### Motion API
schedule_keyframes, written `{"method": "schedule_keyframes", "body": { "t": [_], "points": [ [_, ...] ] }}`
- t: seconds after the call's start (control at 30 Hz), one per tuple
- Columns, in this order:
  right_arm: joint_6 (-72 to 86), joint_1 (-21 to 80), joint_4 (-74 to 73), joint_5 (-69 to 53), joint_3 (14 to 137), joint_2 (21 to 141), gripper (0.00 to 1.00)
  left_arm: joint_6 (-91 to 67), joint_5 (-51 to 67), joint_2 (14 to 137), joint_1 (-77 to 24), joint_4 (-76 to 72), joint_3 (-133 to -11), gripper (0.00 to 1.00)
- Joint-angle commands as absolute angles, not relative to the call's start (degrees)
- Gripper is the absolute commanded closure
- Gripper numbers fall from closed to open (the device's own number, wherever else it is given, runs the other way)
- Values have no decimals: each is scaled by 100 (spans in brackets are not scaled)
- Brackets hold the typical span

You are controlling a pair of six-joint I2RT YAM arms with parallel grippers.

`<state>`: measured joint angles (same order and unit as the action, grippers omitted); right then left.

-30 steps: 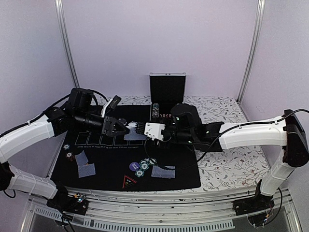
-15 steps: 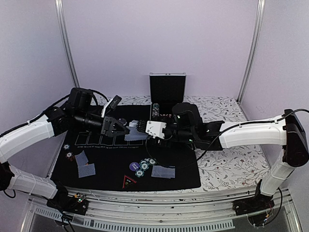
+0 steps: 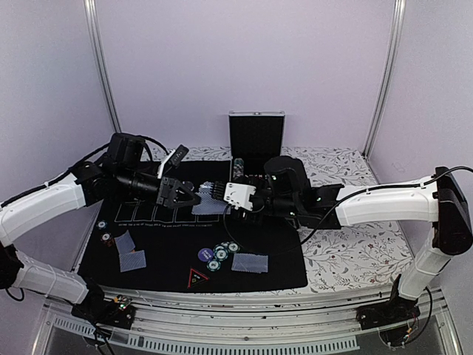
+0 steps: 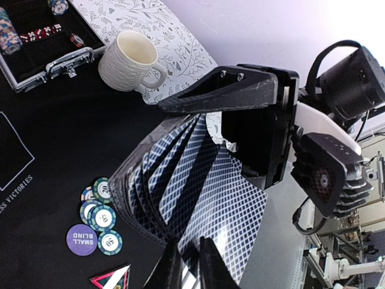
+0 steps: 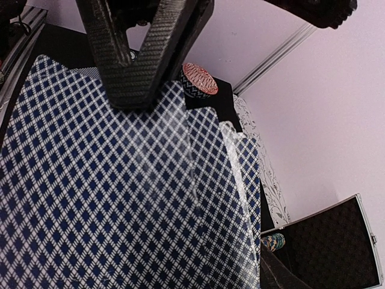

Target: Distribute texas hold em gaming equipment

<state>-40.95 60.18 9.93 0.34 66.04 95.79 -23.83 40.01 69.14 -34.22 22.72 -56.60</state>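
One card is being picked over the mat (image 3: 170, 266): right gripper (image 3: 216, 192) clamps the card fan (image 4: 198, 192), left gripper (image 4: 189, 265) pinches its edge; next, slide that card out gently

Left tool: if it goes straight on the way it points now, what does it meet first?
The fan of playing cards held by the right tool; the left tool seems to touch them now, depth unclear.
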Motion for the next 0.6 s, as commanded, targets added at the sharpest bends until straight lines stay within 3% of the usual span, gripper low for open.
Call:
{"method": "schedule_keyframes", "body": {
  "t": [0.0, 0.3, 0.57],
  "points": [
    [-4017, 5984, 1177, -9, 6548, 9448, 46, -2329, 4006, 7060, -3375, 2149, -5827, 83],
    [-4017, 5974, 1186, 18, 6496, 9413, 45, -2241, 3958, 6945, -3316, 2366, -5828, 70],
    [-4025, 5960, 1199, 1, 6503, 9428, 45, -2267, 3990, 6862, -3302, 2477, -5774, 70]
  ]
}}
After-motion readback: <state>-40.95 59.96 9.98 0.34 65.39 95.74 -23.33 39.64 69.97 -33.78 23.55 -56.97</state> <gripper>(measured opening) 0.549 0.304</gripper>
